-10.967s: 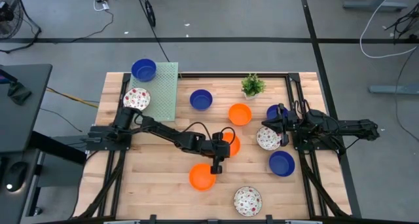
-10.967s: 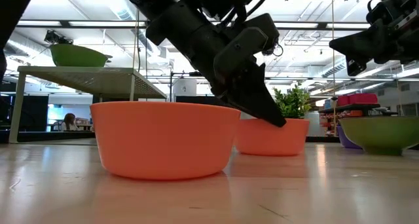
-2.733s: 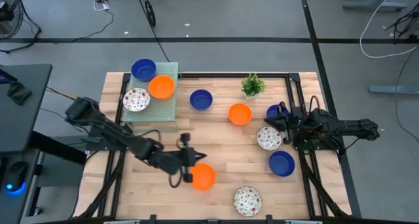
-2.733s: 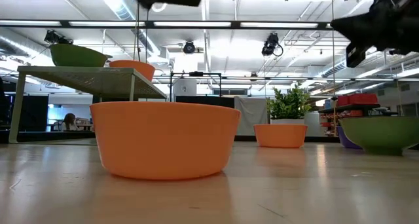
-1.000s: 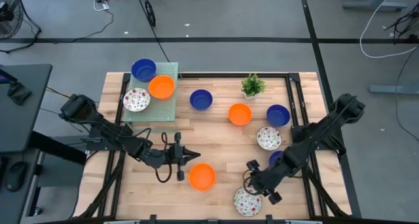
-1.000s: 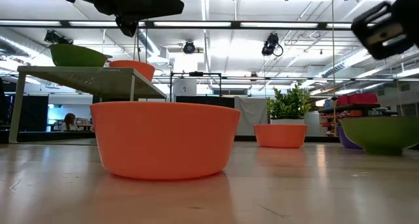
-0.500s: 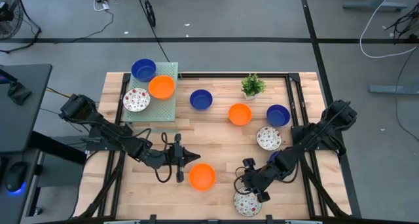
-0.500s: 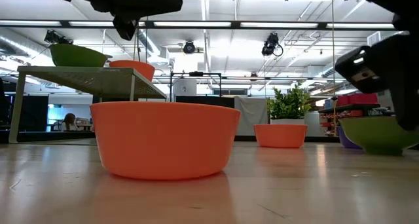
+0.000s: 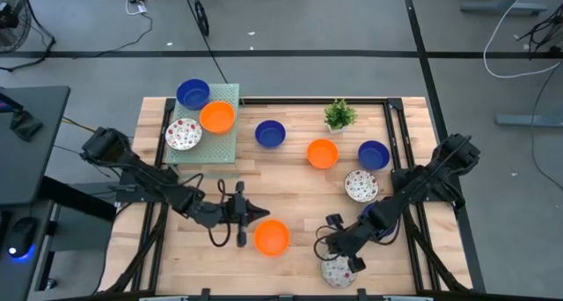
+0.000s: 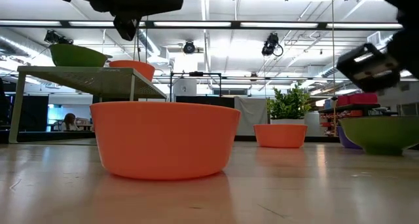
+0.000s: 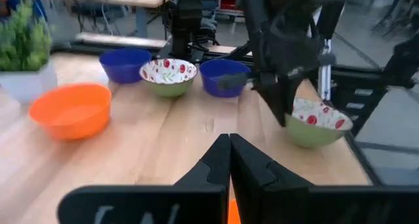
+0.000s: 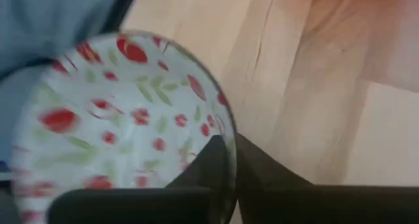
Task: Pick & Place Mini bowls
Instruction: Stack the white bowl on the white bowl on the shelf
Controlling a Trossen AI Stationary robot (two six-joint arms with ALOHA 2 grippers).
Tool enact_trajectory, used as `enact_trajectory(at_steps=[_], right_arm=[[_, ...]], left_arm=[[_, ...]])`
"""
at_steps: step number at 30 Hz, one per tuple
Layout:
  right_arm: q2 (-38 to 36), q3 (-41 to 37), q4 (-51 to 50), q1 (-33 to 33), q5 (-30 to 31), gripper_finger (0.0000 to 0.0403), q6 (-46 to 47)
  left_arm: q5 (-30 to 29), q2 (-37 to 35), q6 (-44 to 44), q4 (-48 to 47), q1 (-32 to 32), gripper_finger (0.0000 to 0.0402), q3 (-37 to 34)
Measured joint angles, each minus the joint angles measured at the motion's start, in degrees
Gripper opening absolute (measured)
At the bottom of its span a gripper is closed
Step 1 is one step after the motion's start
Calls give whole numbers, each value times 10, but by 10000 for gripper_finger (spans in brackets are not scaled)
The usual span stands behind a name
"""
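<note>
- A pale wooden bench [image 9: 290,195] stands on grey floor.
- A white, red-speckled mini bowl [image 9: 335,272] sits at the near edge, its rim pinched by the right end effector [image 9: 345,259].
- Left end effector [image 9: 257,214], fingers pressed together, hovers beside an orange bowl [image 9: 272,237].

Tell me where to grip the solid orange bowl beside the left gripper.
Pinch the thin rim of the solid orange bowl on its left side, coming from above. It sits upright and open, and the shut left gripper hovers just there.

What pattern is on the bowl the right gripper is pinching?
White with red and green speckles; clearest in the right wrist view.
</note>
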Motion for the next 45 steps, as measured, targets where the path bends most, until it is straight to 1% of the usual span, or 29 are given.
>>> enact_trajectory(at_steps=[3,5,8,10,12,15,17,19,23,27,30,32,35,45], right_arm=[[-32,-2,-42,-27,14,11,-2],[-60,-3,-62,-51,19,15,-1],[-102,-2,-92,-97,26,12,6],[-121,-7,-107,-135,28,10,4],[-139,-9,-111,-175,29,10,1],[-151,-14,-107,-235,-6,12,-8],[-149,-16,-111,-269,-37,12,-23],[-145,-16,-102,-296,-61,12,-36],[-137,-16,-85,-329,-78,12,-45],[-133,-15,-73,-342,-80,12,-57],[-132,-15,-76,-345,-80,12,-65],[-132,-15,-72,-345,-80,12,-66],[-132,-15,-70,-344,-80,12,-66],[-132,-15,-68,-344,-76,12,-66]], left_arm=[[-4,28,47,48,1,12,7],[-4,52,87,62,1,12,22],[-3,93,149,64,1,12,67],[15,123,190,61,1,12,107],[39,149,228,40,1,12,148],[81,187,291,-32,4,19,219],[91,215,314,-92,7,37,268],[92,241,327,-150,12,65,313],[85,289,342,-218,33,133,381],[72,311,348,-262,50,188,413],[75,310,333,-302,59,205,419],[67,310,326,-324,63,205,419],[71,310,328,-344,71,192,419],[45,317,336,-356,91,118,419]])
